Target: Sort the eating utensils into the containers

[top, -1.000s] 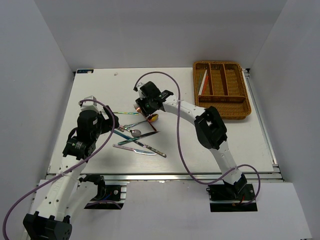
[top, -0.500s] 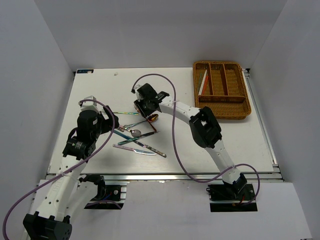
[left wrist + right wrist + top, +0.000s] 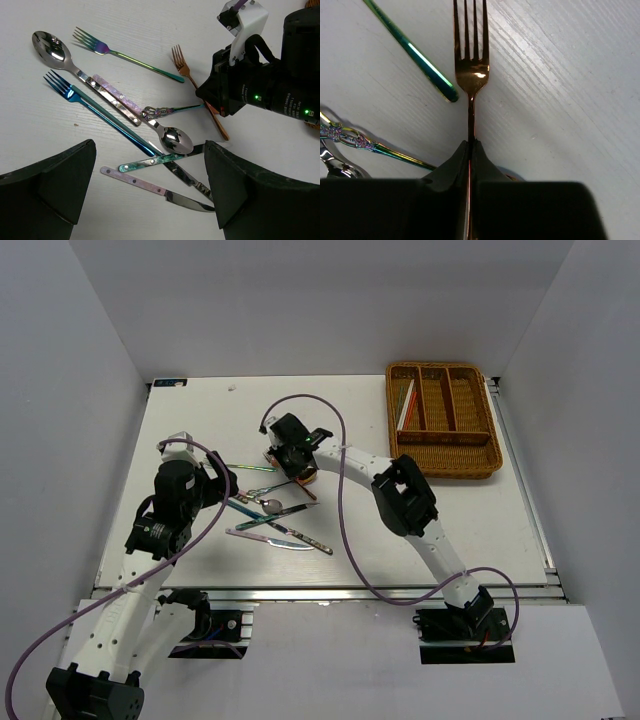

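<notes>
My right gripper [image 3: 470, 145] is shut on the thin handle of a copper fork [image 3: 471, 75], whose tines point away from it, low over the white table. In the top view it [image 3: 290, 455] sits at the back of the utensil pile. The left gripper [image 3: 150, 150] hangs open above the pile with nothing between its fingers. Under it lie a silver spoon [image 3: 52, 50], an iridescent fork [image 3: 125, 56], a blue fork [image 3: 95, 107], a second spoon [image 3: 175, 139] and a pink-handled knife [image 3: 150, 185]. The wicker tray [image 3: 445, 468] stands at the back right with chopsticks [image 3: 405, 405] in its left slot.
A green-handled knife [image 3: 150, 161] crosses another knife in the pile. An ornate iridescent handle [image 3: 365, 144] and a green handle tip [image 3: 427, 70] lie close beside the held fork. White walls enclose the table on three sides.
The right gripper has lowered to the copper fork and closed on its handle. The left arm has not moved.
</notes>
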You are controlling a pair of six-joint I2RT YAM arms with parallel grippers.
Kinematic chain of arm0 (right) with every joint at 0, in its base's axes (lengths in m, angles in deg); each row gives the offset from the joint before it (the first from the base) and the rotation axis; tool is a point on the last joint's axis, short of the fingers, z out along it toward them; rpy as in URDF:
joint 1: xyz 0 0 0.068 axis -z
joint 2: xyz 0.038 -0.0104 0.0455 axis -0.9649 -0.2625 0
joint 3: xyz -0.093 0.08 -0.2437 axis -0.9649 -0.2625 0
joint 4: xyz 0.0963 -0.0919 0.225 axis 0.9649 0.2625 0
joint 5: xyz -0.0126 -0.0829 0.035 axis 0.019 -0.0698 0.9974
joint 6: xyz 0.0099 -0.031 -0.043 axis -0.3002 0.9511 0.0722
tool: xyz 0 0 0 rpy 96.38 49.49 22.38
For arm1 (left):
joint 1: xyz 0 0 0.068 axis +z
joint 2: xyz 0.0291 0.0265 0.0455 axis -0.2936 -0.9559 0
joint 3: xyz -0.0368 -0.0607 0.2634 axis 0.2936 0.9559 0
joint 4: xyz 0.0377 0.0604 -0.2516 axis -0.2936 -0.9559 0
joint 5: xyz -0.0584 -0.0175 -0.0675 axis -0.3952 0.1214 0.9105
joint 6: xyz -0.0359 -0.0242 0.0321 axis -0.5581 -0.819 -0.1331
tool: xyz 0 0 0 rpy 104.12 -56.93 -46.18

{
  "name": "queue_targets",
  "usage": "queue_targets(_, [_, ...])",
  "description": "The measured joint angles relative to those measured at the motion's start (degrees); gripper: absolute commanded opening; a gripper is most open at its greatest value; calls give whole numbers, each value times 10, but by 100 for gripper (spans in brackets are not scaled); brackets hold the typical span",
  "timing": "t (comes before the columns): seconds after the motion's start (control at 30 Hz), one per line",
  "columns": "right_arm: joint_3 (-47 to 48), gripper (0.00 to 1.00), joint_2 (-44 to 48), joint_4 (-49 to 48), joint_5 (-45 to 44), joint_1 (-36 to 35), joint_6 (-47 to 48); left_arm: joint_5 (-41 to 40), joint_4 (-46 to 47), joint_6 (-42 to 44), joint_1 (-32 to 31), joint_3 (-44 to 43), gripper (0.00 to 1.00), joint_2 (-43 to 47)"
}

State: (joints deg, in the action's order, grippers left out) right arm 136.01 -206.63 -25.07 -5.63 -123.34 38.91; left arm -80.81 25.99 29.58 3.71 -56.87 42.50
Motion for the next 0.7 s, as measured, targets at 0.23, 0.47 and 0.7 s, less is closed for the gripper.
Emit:
queue_targets(0.23, [-1, 0, 2, -21, -26, -2, -19, 0, 0, 0, 0, 0, 98, 0])
queue_targets(0.47, [-7, 0, 71, -24, -64, 13, -59, 0, 0, 0, 0, 0, 98, 0])
queue_targets(0.7, [-8, 0, 211, -51, -83, 197, -47, -8, 0, 0, 0, 0, 98, -10])
